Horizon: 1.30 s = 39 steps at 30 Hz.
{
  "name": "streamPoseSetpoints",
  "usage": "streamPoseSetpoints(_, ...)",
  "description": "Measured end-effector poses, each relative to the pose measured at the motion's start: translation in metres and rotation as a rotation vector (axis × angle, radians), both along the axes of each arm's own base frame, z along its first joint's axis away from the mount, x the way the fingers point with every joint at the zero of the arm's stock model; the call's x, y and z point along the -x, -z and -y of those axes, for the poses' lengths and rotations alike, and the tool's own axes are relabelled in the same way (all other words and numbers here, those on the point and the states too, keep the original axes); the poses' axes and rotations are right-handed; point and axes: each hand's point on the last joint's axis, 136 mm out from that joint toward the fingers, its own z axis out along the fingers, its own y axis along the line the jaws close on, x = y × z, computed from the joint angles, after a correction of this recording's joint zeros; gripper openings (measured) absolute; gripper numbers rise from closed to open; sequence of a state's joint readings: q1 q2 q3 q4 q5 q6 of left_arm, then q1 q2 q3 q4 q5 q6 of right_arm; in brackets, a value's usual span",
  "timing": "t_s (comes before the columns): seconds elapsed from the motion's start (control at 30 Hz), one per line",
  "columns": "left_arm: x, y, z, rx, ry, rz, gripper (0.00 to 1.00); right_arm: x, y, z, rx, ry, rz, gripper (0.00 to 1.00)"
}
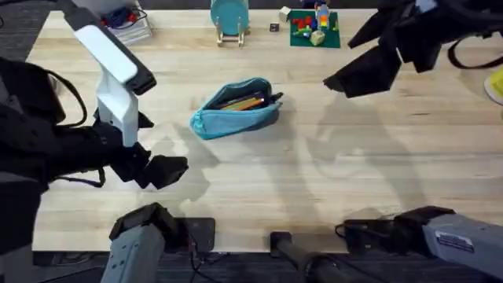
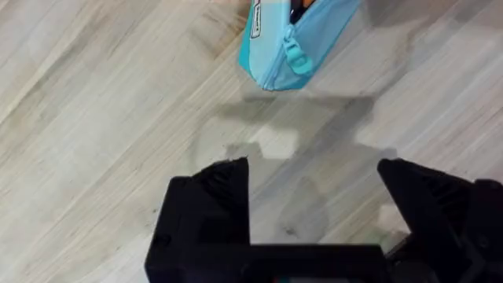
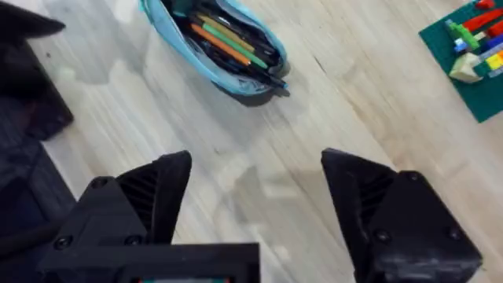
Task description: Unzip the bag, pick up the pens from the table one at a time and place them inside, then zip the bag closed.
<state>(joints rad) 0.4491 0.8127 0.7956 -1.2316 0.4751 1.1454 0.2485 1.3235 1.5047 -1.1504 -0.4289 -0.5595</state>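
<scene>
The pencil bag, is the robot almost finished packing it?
Nearly. The bag lies unzipped on the table, with the pens already inside. Both grippers, left and right, are open and holding nothing. Zipping the bag closed is what's left.

A round teal object on a wooden stand sits at the tabletop's far edge. Near it toward the far right lie a small dark cube and a green baseplate with coloured toy bricks. A clutter of cables occupies the far left corner.

Lab: robot arms, wooden table
</scene>
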Motion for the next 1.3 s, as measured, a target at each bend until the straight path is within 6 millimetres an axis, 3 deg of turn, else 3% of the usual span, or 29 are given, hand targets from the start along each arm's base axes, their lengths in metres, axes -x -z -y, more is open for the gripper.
streamPoseSetpoints(0.13, 0.0, 0.0, -0.003, 0.001, -0.012, 0.001, 0.993, 0.001, -0.004, -0.007, -0.058, 0.033, -0.035, 0.996)
streamPoseSetpoints(0.37, 0.001, 0.0, -0.004, -0.006, -0.012, 0.001, 0.994, 0.028, -0.013, -0.044, -0.237, 0.15, -0.294, 0.996)
streamPoseSetpoints(0.63, 0.001, 0.0, -0.005, -0.009, -0.013, 0.0, 0.994, 0.044, -0.014, -0.06, -0.303, 0.281, -0.489, 0.996)
streamPoseSetpoints(1.0, 0.001, 0.0, -0.005, -0.01, -0.011, 0.001, 0.993, 0.057, -0.015, -0.084, -0.293, 0.27, -0.514, 0.996)
streamPoseSetpoints(1.3, 0.001, 0.0, -0.005, -0.01, -0.011, 0.001, 0.993, 0.045, -0.013, -0.089, -0.281, 0.367, -0.465, 0.996)
